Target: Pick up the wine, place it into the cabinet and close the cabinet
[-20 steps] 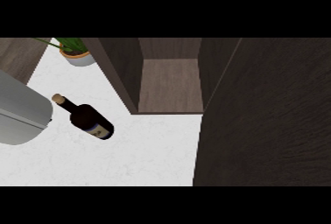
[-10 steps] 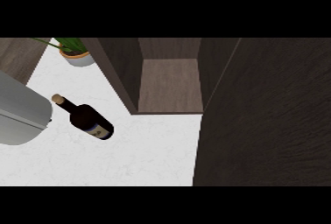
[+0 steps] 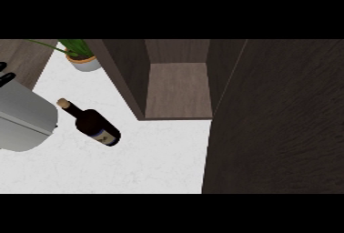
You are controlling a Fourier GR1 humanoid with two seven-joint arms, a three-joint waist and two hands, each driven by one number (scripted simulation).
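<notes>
A dark wine bottle (image 3: pixel 96 127) with a pale cork top and a small label is on the white counter (image 3: pixel 134 168), left of the cabinet. The cabinet (image 3: pixel 178 91) is open, showing a bare brown shelf between dark side walls. Its dark door (image 3: pixel 275 118) fills the right side of the view, swung out over the counter. A grey appliance stands at the left edge, just left of the bottle and apart from it. Only a black sliver of the left hand (image 3: pixel 4 77) shows at that edge. The right hand is out of view.
A small potted plant (image 3: pixel 84 60) in a pale pot sits at the back left of the counter, beside the cabinet's left wall. A brown wooden surface (image 3: pixel 23 59) lies at the far upper left.
</notes>
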